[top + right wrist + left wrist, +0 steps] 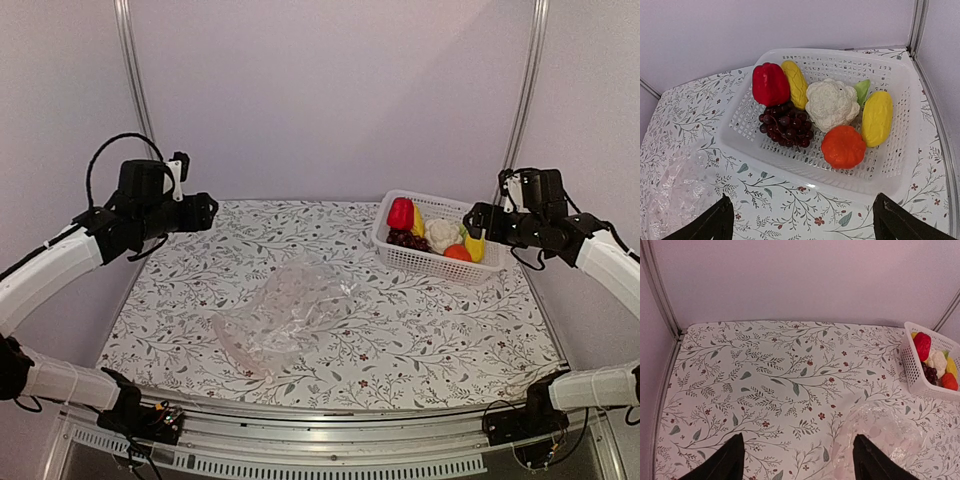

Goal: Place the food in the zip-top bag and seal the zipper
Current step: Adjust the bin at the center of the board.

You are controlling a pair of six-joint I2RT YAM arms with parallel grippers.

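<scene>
Both arms hang above the table (450, 330) with nothing in hand. The left gripper (796, 455) has its fingers spread wide over the left side, and the right gripper (802, 220) is open even wider over the basket (440, 268) at the far right corner.

The bag (290, 315) lies flat and crumpled near the middle of the table, a little toward the near edge and well apart from the basket. Its long axis runs diagonally, from the near left toward the far right. The zipper cannot be made out in the crinkled plastic, so which end holds the mouth cannot be told.

All the food sits in the basket:
- The pepper (770, 84) lies at the far left.
- The grapes (786, 125) lie just in front of the pepper.
- The cauliflower (832, 104) is in the centre.
- The orange (843, 146) is nearest the right gripper.
- Two yellow pieces (876, 117) flank the cauliflower.

Nothing has been bagged, so the work likely starts with a first pick.

To do that well, the right gripper should come straight down on a piece lying free on top. The orange or the pepper would serve. It should close across the piece's narrow width, clear of the basket wall.

Meanwhile the left gripper would do best to find the bag's mouth. It should pinch one lip only and lift it, so the opening faces the basket. Thin plastic slips and folds, so a shallow, firm pinch at the edge should beat a deep grab.
</scene>
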